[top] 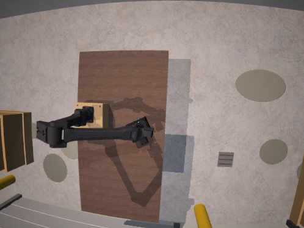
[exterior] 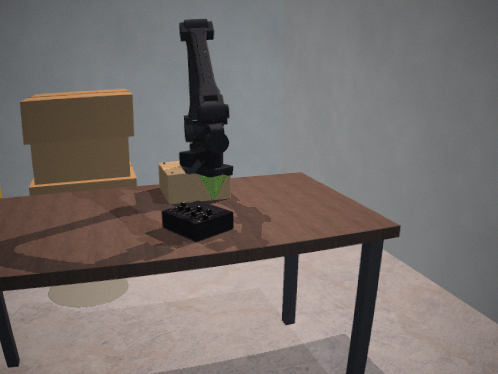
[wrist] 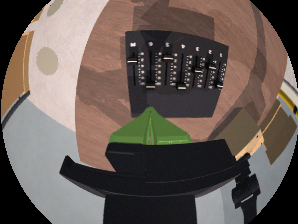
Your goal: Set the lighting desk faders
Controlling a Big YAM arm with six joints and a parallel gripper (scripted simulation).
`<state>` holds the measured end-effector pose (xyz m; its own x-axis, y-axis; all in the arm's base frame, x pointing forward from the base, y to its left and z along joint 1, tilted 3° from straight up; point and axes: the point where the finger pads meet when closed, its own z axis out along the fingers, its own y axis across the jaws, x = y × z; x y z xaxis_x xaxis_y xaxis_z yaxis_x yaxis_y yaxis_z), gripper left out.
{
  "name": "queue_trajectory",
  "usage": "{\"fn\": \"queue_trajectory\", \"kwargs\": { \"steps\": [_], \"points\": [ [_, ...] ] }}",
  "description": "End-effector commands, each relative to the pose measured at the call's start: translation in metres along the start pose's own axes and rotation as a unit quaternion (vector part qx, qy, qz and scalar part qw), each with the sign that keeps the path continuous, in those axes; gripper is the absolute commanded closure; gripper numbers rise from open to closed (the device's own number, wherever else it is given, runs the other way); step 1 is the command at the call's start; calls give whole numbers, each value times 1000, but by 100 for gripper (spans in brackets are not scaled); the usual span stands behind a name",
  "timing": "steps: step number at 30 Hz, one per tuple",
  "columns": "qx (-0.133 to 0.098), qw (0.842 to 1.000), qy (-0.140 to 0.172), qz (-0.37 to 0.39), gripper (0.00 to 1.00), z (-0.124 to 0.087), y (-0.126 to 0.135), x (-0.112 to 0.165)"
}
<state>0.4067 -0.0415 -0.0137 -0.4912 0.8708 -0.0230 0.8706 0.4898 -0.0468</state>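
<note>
Tan mounting block (exterior: 186, 189) stands just behind desk (exterior: 197, 223).

Lighting desk (exterior: 198, 221) on wooden table (exterior: 310, 210)

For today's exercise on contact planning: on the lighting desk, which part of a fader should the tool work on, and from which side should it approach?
Work on the fader's small raised cap, not the desk's body. Come from above: the lighting desk stands flat on the table with the caps proud of its top face, each in a narrow slot. The tool, shut and empty, hangs above the desk; its tip could probably push a cap along its slot.
</note>
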Motion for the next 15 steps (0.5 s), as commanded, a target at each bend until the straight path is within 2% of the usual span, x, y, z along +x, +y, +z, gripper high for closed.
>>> {"fn": "queue_trajectory", "kwargs": {
  "steps": [1,15],
  "points": [
    [-7,1000,-7,5,100,-7,9,-4],
    [-6,1000,-6,5,100,-4,8,-4]
  ]
}}
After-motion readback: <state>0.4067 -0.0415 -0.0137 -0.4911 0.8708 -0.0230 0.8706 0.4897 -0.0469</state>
